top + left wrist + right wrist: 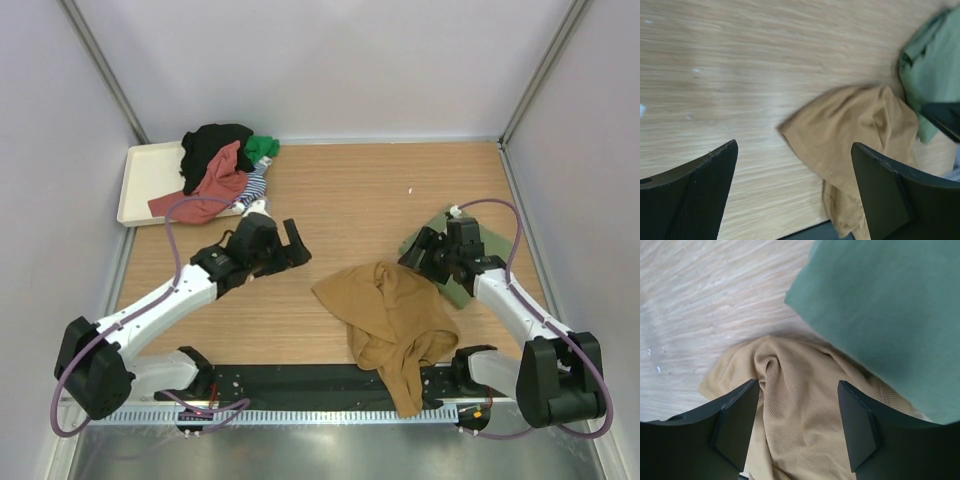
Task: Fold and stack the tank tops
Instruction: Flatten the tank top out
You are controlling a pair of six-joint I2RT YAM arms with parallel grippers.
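Observation:
A mustard brown tank top [392, 322] lies crumpled at the table's front centre, its lower end hanging over the black front strip. It also shows in the left wrist view [855, 130] and the right wrist view [800, 405]. An olive green top [462, 262] lies flat at the right, mostly under my right arm, and shows in the right wrist view [890, 310]. My left gripper [296, 246] is open and empty, left of the mustard top. My right gripper [418, 250] is open and empty, just above that top's upper right part. More tops, black, red, green and striped [225, 165], are heaped at the back left.
A cream tray [150, 182] sits at the back left with the heap partly on it. Grey walls close in the left, back and right sides. A black strip [300, 380] runs along the table's front edge between the arm bases.

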